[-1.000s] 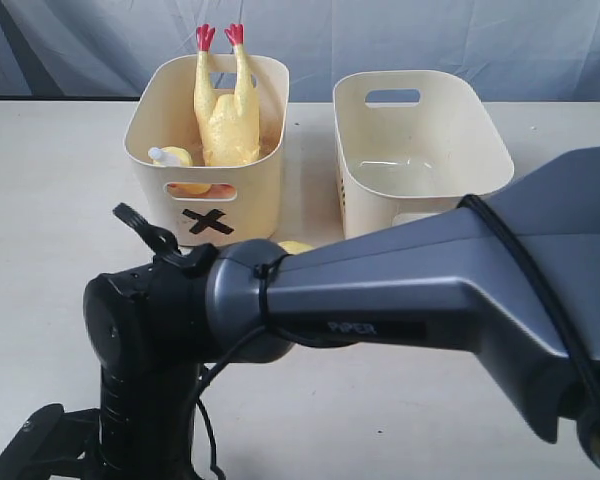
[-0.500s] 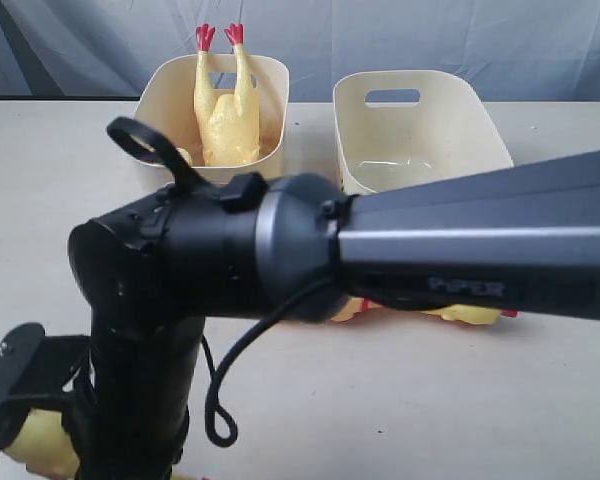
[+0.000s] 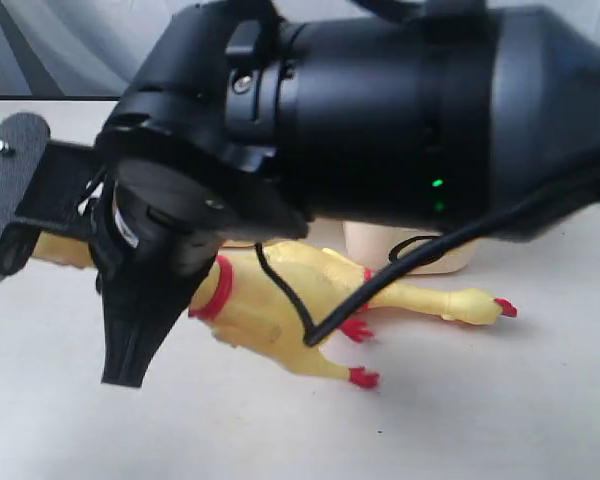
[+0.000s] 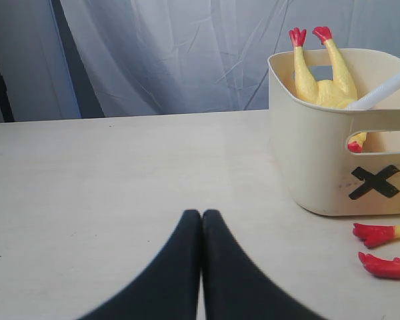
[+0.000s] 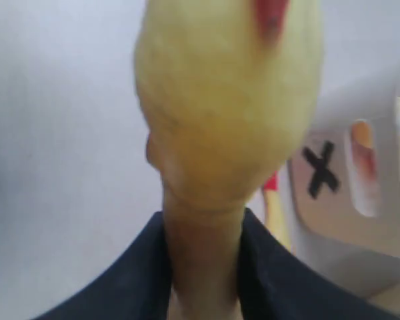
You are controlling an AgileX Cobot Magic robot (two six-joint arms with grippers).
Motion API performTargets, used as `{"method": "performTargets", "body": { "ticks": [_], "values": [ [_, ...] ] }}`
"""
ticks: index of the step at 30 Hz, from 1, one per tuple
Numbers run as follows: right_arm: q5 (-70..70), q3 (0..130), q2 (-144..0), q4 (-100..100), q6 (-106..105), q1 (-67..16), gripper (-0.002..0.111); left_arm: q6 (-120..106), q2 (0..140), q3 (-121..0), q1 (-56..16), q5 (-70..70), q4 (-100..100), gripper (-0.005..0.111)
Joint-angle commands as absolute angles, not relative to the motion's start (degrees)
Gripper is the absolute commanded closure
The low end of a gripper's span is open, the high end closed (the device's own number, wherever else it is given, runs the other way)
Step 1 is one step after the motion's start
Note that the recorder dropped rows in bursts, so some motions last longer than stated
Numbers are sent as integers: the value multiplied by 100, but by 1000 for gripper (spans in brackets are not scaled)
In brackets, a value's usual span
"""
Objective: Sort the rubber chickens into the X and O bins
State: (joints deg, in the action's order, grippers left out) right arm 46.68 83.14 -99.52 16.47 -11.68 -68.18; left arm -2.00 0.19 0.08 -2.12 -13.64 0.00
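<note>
My right gripper (image 5: 203, 227) is shut on the thin neck of a rubber chicken (image 5: 227, 100), whose yellow bulk fills the right wrist view. In the exterior view this chicken (image 3: 270, 320) with a red neck band hangs under the black right arm (image 3: 380, 120). A second chicken (image 3: 450, 300) lies on the table behind it. The X bin (image 4: 320, 167) holds a chicken (image 4: 320, 73), feet up, and a white squeaker tube (image 4: 387, 87). My left gripper (image 4: 201, 215) is shut and empty, low over the table left of the X bin. Part of the O mark shows.
The right arm blocks most of the exterior view; only a cream strip of one bin (image 3: 400, 255) shows beneath it. Two red chicken feet (image 4: 377, 233) lie on the table in front of the X bin. A grey curtain hangs behind the table.
The right arm has risen toward the camera with the chicken in its gripper. It now covers both bins in the exterior view. The chicken on the table has come into sight.
</note>
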Motion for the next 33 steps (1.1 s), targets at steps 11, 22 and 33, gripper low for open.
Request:
{"method": "performTargets", "body": {
  "ticks": [11, 22, 33],
  "values": [
    [4244, 8318, -8493, 4635, 1105, -6804, 80, -166, 0, 0, -235, -1332, -36, 107],
    [4362, 8318, -8125, 6598, 2708, -6133, 80, -166, 0, 0, -235, -1332, -36, 107],
    [3867, 8318, -8420, 5551, 4120, -4287, 80, -166, 0, 0, -235, -1332, -36, 107]
  ]
}}
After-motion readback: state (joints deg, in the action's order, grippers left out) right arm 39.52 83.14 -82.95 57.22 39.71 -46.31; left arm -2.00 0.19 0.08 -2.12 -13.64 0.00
